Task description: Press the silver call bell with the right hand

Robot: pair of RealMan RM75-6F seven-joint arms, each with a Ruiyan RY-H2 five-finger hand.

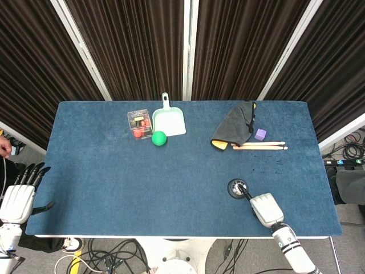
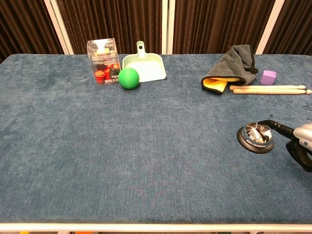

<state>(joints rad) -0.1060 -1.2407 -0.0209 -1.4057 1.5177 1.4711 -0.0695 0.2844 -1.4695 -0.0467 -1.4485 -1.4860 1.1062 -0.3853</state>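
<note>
The silver call bell stands on a black base at the near right of the blue table. My right hand lies just right of it, low over the cloth. One dark finger stretches out from it and its tip lies over the top of the bell's dome; the other fingers are curled in. The hand holds nothing. My left hand hangs off the table's near left corner with its fingers spread and empty; the chest view does not show it.
At the back stand a clear box of red items, a green ball and a mint dustpan. Back right lie a grey and yellow cloth, a purple cube and two wooden drumsticks.
</note>
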